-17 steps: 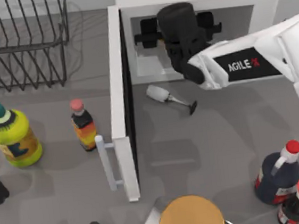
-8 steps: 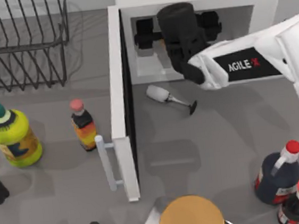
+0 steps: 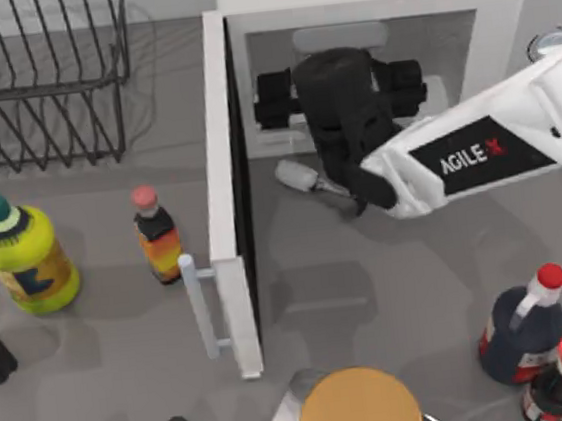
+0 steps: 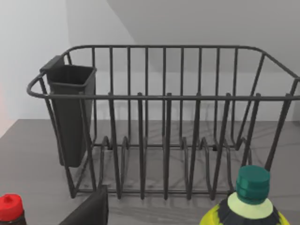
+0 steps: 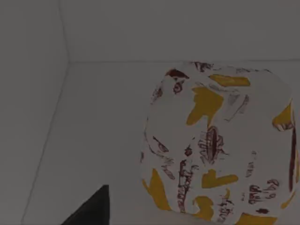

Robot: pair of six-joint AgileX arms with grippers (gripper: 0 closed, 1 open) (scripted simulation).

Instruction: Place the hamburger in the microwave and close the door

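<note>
The door (image 3: pixel 227 191) is standing open, edge-on left of the microwave (image 3: pixel 362 21) mouth. The right gripper (image 3: pixel 339 89) is hovering spread and empty at that mouth, and beyond it the hamburger (image 5: pixel 218 143) is lying on the cavity floor.

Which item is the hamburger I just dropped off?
Start at the big white microwave at the table's back, its door swung open. On the cavity floor sits the hamburger, a rounded cream lump with yellow patches and dark red scribbles, unlike the plain orange-tan disc.
</note>
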